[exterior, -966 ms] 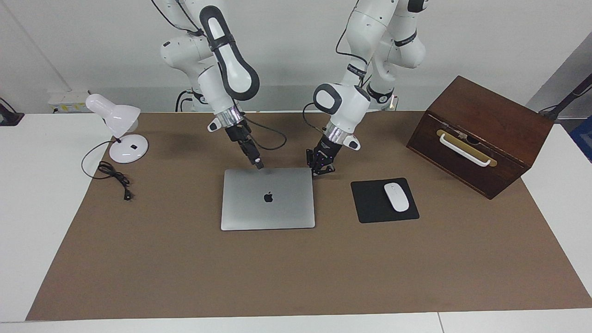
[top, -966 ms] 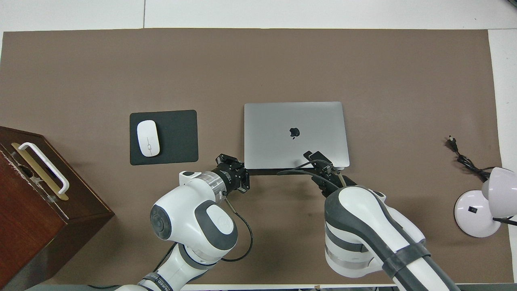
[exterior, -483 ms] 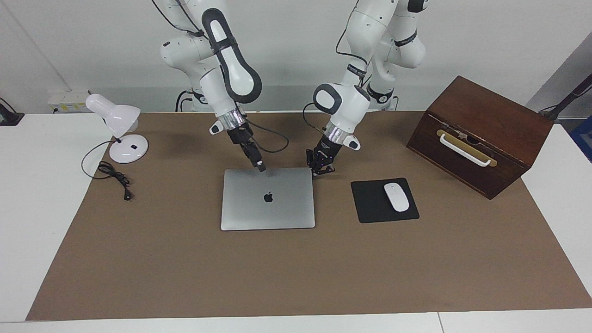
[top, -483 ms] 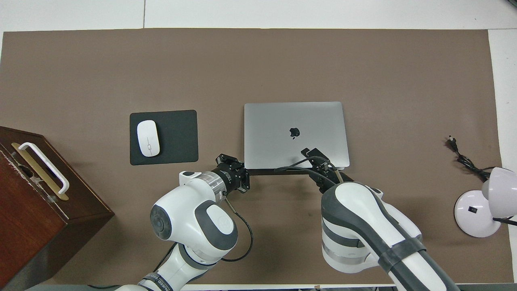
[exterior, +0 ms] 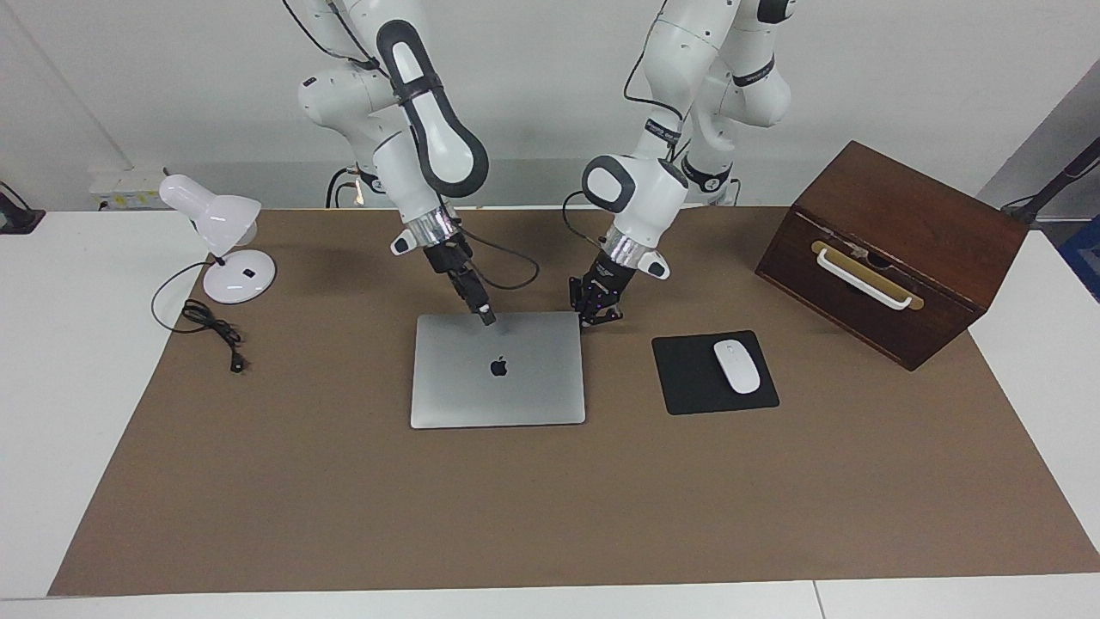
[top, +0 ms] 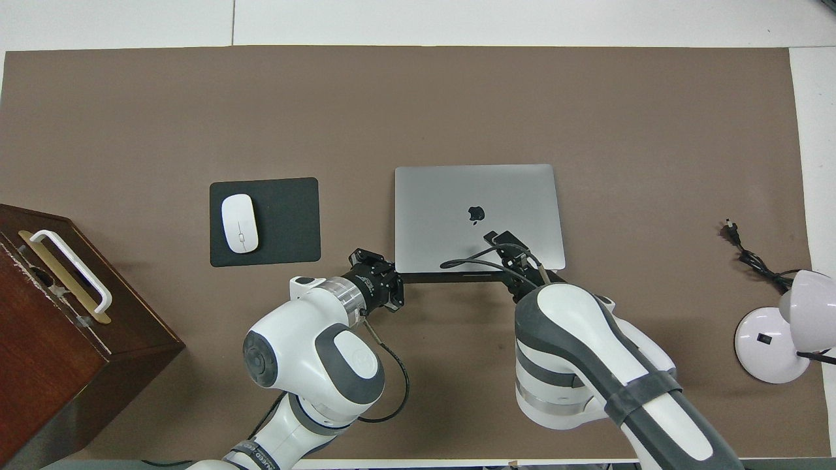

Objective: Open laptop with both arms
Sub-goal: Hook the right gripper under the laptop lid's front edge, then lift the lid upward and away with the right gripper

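The silver-grey laptop (exterior: 498,387) lies closed and flat on the brown mat, Apple logo up; it also shows in the overhead view (top: 457,196). My right gripper (exterior: 486,317) is open and points down over the lid, just inside the edge nearest the robots; it also shows in the overhead view (top: 499,238). I cannot tell whether it touches the lid. My left gripper (exterior: 600,318) is shut and low at the laptop's corner nearest the robots, toward the left arm's end. It also shows in the overhead view (top: 394,284).
A black mouse pad (exterior: 687,378) with a white mouse (exterior: 737,366) lies beside the laptop toward the left arm's end. A brown wooden box (exterior: 894,249) with a white handle stands further that way. A white desk lamp (exterior: 225,249) and its cord (exterior: 210,331) are at the right arm's end.
My right gripper has moved a little away from the robots, from the laptop's near edge to over the lid. The left gripper and the laptop have not moved.
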You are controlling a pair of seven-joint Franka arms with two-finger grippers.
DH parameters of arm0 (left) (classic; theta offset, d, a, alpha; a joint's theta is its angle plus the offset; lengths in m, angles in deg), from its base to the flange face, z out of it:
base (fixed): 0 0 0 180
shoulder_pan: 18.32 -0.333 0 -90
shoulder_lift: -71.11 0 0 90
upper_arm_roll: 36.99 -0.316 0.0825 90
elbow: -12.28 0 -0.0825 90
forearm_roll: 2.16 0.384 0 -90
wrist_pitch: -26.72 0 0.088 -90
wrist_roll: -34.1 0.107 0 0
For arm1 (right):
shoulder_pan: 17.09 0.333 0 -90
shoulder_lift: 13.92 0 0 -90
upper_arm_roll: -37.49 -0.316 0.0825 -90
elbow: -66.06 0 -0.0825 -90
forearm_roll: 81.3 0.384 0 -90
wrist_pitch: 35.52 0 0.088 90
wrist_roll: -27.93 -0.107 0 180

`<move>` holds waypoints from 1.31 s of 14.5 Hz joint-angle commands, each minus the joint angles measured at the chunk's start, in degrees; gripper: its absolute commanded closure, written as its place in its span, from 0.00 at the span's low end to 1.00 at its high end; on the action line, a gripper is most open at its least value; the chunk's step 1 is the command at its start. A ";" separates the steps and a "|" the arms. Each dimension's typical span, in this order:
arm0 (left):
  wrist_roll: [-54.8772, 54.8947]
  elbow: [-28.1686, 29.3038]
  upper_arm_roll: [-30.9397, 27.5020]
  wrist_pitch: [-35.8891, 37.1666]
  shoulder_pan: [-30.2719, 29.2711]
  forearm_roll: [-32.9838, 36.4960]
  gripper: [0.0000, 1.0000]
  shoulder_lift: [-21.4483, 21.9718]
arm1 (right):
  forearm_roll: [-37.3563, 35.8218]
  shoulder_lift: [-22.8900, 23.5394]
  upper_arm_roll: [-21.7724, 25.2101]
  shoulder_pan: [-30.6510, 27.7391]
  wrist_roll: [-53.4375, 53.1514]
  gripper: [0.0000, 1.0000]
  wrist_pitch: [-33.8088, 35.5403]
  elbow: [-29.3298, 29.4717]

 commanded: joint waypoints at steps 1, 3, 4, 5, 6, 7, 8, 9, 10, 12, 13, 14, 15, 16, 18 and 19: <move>-0.12 -3.26 -0.39 -0.92 1.60 -1.26 1.00 -3.51 | 1.21 1.85 -0.03 -0.91 2.98 0.00 0.11 2.26; -0.04 -3.26 -0.39 -0.92 1.60 -1.26 1.00 -3.51 | 1.30 2.02 -0.03 -0.91 3.85 0.00 0.19 3.04; -0.04 -3.26 -0.39 -0.92 1.60 -1.26 1.00 -3.51 | 1.30 2.55 0.05 -0.91 4.03 0.00 0.19 3.75; -0.04 -3.26 -0.39 -0.92 1.60 -1.26 1.00 -3.51 | 1.21 2.73 0.14 -0.91 4.12 0.00 0.19 4.36; -0.04 -3.26 -0.39 -0.92 1.60 -1.26 1.00 -3.51 | 1.21 2.99 0.06 -1.00 4.56 0.00 0.19 4.72; -0.04 -3.26 -0.39 -0.92 1.60 -1.26 1.00 -3.51 | 1.30 3.08 0.14 -1.00 4.82 0.00 0.19 4.89; -0.12 -3.26 -0.39 -0.92 1.60 -1.26 1.00 -3.51 | 1.21 2.99 0.23 -1.00 4.91 0.00 0.19 5.24; -0.04 -3.26 -0.39 -0.92 1.60 -1.26 1.00 -3.51 | 1.21 2.99 0.23 -1.26 5.09 0.00 0.19 5.42; -0.04 -3.26 -0.39 -0.92 1.77 -1.26 1.00 -3.51 | 1.30 2.90 0.23 -1.61 5.44 0.00 0.28 5.68; -0.04 -3.26 -0.39 -0.92 1.95 -1.26 1.00 -3.51 | 1.21 2.90 0.23 -1.70 5.61 0.00 0.28 6.82; -0.04 -3.26 -0.39 -0.92 1.95 -1.26 1.00 -3.51 | 1.21 2.90 0.23 -1.79 5.70 0.00 0.28 7.52; -0.04 -3.26 -0.39 -1.01 1.95 -1.26 1.00 -3.51 | 1.12 2.90 0.23 -2.40 6.05 0.00 0.37 8.23; -0.04 -3.35 -0.48 -1.10 2.04 -1.26 1.00 -3.51 | 1.12 2.82 0.23 -2.92 7.18 0.00 0.37 9.02; -0.12 -3.26 -0.39 -1.27 2.04 -1.26 1.00 -3.51 | 1.12 2.73 0.23 -3.45 7.81 0.00 0.72 9.63; -0.04 -3.26 -0.39 -1.27 2.04 -1.26 1.00 -3.51 | 0.77 2.47 0.23 -5.21 9.21 0.00 1.51 11.04; -0.12 -3.35 -0.39 -1.27 2.04 -1.26 1.00 -3.51 | 0.68 2.38 0.23 -5.74 9.65 0.00 2.30 11.57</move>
